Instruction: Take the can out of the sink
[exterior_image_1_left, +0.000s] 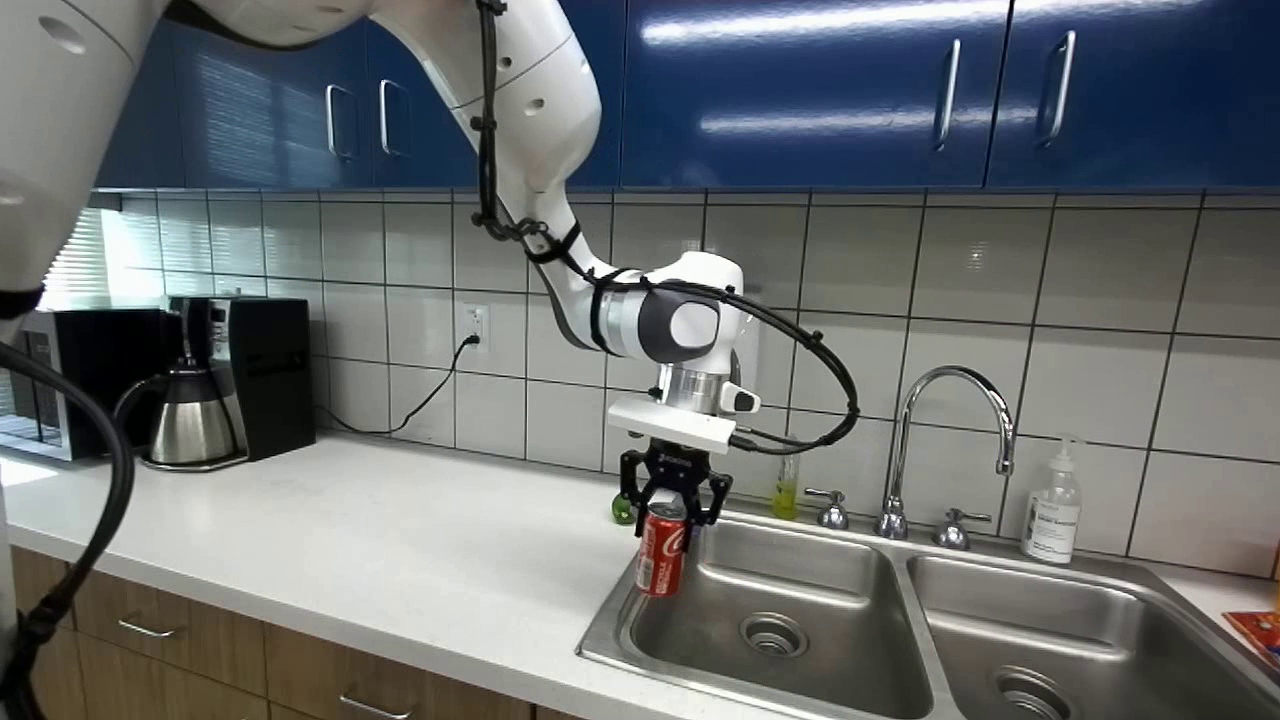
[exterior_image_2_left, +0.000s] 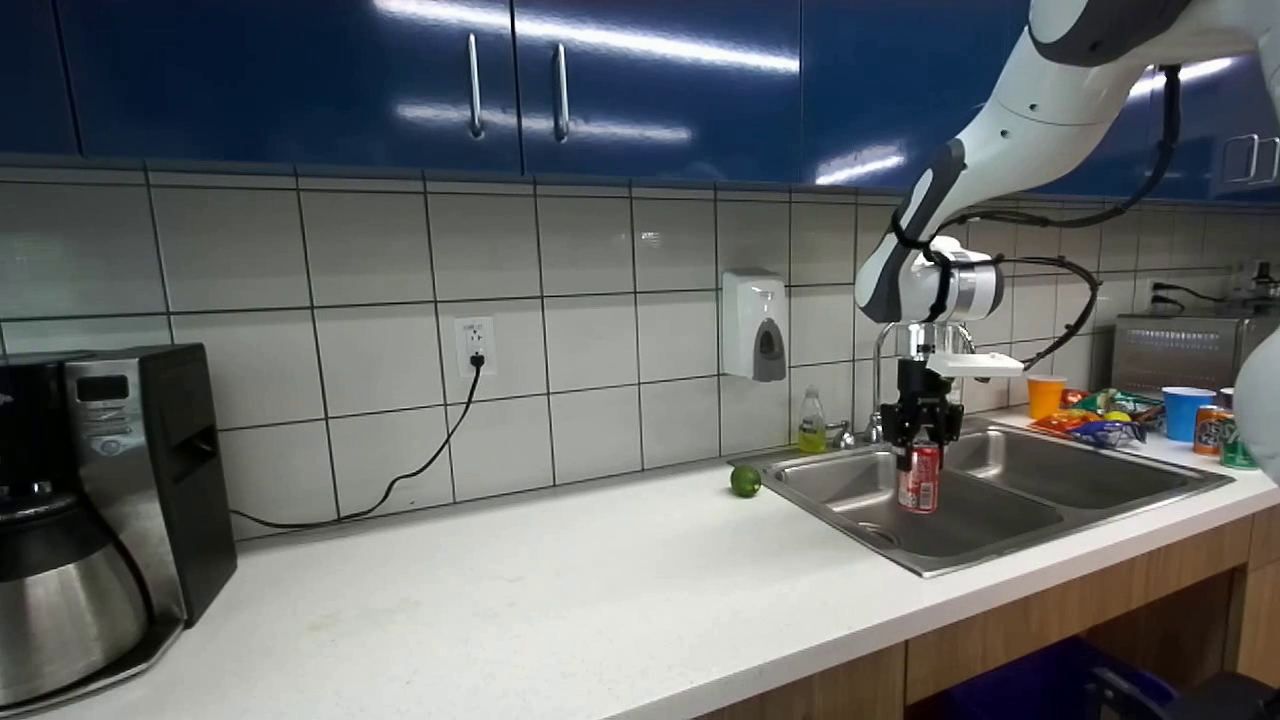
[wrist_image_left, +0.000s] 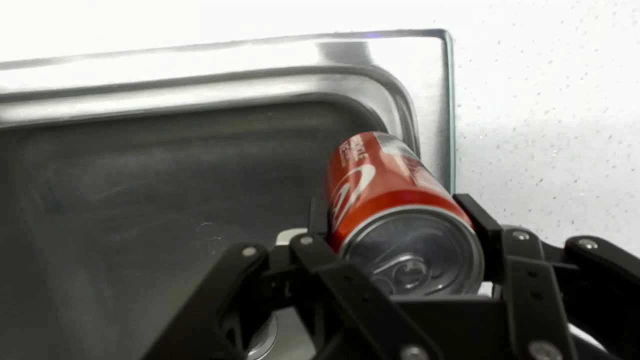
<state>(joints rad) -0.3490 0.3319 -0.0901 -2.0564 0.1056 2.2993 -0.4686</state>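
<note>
The red can (exterior_image_1_left: 660, 560) with a silvery top shows in both exterior views (exterior_image_2_left: 918, 487) and in the wrist view (wrist_image_left: 385, 175). My gripper (exterior_image_1_left: 665, 530) points down and is shut on the can near its top, with one finger on each side. In the wrist view the fingers (wrist_image_left: 392, 212) press on its sides and the pull tab faces the camera. The can hangs about upright at the edge of a basin of the steel sink (exterior_image_1_left: 920, 625), by the rim (wrist_image_left: 430, 70) on the counter side. Its exact height over the rim is hard to tell.
A green fruit (exterior_image_2_left: 745, 481) lies on the white counter (exterior_image_2_left: 500, 600) beside the sink. The chrome faucet (exterior_image_1_left: 900, 450), a yellow-green bottle (exterior_image_2_left: 811, 425) and a clear soap bottle (exterior_image_1_left: 1052, 510) stand behind the basins. Cups, cans and snack bags (exterior_image_2_left: 1090, 415) are beyond the sink.
</note>
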